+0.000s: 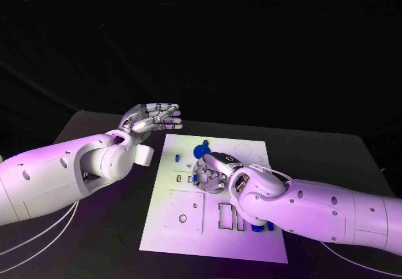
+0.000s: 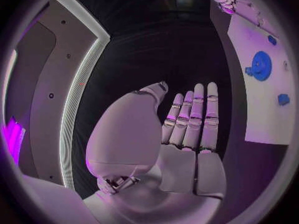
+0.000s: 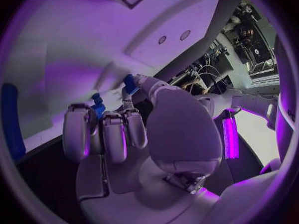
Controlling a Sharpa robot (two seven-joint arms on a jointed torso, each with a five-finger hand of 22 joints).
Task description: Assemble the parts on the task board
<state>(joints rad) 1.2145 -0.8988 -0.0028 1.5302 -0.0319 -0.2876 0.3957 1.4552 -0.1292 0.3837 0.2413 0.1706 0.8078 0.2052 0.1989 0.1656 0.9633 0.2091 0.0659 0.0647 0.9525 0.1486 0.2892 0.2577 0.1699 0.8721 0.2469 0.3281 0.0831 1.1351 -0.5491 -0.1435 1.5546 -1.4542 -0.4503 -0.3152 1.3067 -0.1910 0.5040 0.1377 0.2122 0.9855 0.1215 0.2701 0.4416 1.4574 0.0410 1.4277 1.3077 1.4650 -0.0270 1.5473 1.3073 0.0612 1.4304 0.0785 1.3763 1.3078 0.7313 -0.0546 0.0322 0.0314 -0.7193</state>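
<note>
Task board: white plate, centre of frame, on the black table. Blue gear stands near its upper edge; small blue parts lie at lower centre, beside the right forearm.

Right hand: mid-board, fingers curled down; wrist view shows a small blue part at the fingertips, grip likely but not certain.

Left hand: upper left, off the board, fingers apart, holding nothing.

Step advice: likely seating; keep the part upright, press gently.
</note>
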